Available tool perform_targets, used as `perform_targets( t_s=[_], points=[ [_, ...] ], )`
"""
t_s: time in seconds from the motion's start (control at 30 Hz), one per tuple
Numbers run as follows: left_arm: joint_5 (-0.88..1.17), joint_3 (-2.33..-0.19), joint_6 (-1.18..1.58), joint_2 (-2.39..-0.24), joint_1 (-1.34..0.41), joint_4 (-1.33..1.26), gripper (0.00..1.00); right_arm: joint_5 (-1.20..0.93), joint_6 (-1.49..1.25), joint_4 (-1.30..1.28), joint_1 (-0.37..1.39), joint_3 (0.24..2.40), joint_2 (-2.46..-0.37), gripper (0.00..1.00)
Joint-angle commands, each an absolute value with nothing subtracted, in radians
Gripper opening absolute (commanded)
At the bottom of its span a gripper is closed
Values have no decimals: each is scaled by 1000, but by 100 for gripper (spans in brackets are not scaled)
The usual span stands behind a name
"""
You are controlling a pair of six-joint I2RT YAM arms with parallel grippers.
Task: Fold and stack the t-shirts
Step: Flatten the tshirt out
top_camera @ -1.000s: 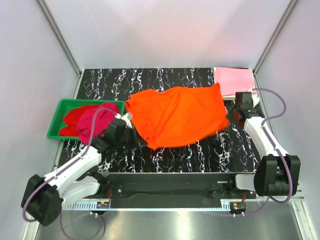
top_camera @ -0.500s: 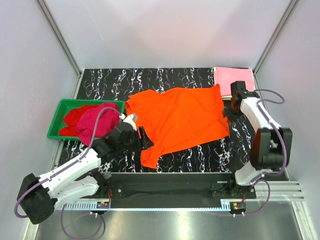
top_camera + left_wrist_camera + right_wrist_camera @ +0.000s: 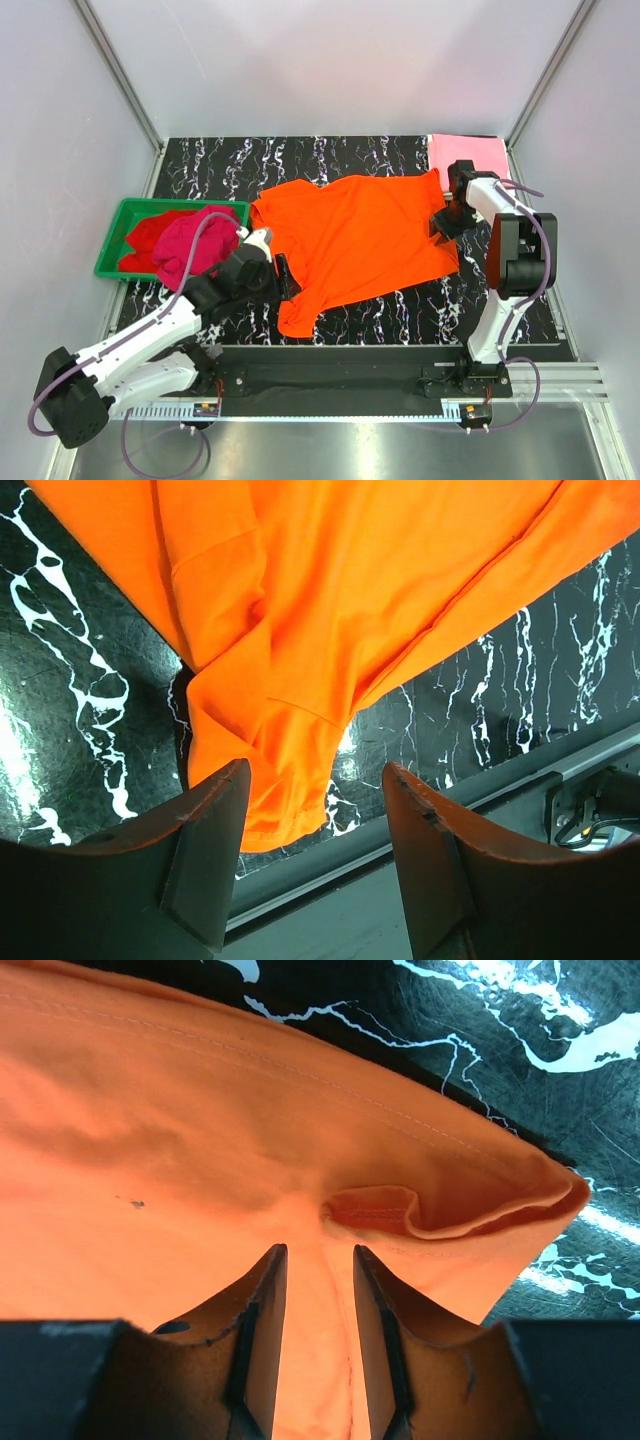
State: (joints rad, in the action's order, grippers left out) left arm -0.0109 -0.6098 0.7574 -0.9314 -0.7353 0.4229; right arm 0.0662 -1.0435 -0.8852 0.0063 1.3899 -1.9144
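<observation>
The orange shirt (image 3: 355, 240) lies lengthwise between the arms; right gripper (image 3: 318, 1260) is partly open over it, left gripper (image 3: 310, 815) is spread.

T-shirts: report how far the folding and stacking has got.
Done: the pink t-shirt lies folded at the far right corner. In hand: the orange t-shirt is spread flat, right gripper partly open near its edge, left gripper open. Left: red and magenta shirts wait in the green bin.

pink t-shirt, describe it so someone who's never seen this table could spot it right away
Start at the black marbled table and go to its far right corner. The pink t-shirt lies there folded flat, just beyond the right gripper. It is pale pink and neat, unlike the spread orange t-shirt or the crumpled ones in the green bin.
</observation>
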Motion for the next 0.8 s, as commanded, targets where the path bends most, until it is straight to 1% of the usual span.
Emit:
perform_targets(
  t_s=[0.0, 0.13, 0.17, 0.23, 0.3, 0.33, 0.43, 0.47, 0.5, 0.6, 0.7, 0.77],
  points=[
    [-35, -640, 732, -936, -741, 400, 61, 90, -1078, -919, 6, 1430, -1934, 40],
    [-28, -627, 716, -946, -741, 417, 63, 83, -1081, -920, 5, 1413, -1951, 42],
    [-26, -624, 713, -953, -739, 419, 66, 83, -1080, -920, 6, 1411, -1960, 42],
    [-17, -620, 693, -982, -741, 416, 68, 92, -1075, -920, 6, 1407, -1970, 41],
    [-28, -635, 670, -1032, -753, 414, 70, 120, -1072, -920, 6, 1399, -1973, 39],
    [-40, -646, 652, -1054, -762, 416, 70, 136, -1071, -916, 8, 1396, -1970, 37],
    [-72, -679, 635, -1149, -790, 419, 70, 155, -1062, -899, 6, 1385, -1959, 24],
    [-81, -689, 635, -1173, -798, 429, 69, 152, -1054, -893, 6, 1382, -1957, 6],
    [-101, -702, 638, -1211, -805, 439, 67, 149, -1042, -888, 6, 1378, -1957, 0],
    [-127, -715, 661, -1247, -833, 474, 62, 117, -999, -851, 6, 1348, -1937, 0],
    [-187, -722, 681, -1243, -865, 515, 62, 107, -965, -802, 6, 1296, -1884, 0],
    [-190, -724, 683, -1241, -879, 528, 62, 118, -954, -779, 6, 1261, -1841, 0]
  ],
)
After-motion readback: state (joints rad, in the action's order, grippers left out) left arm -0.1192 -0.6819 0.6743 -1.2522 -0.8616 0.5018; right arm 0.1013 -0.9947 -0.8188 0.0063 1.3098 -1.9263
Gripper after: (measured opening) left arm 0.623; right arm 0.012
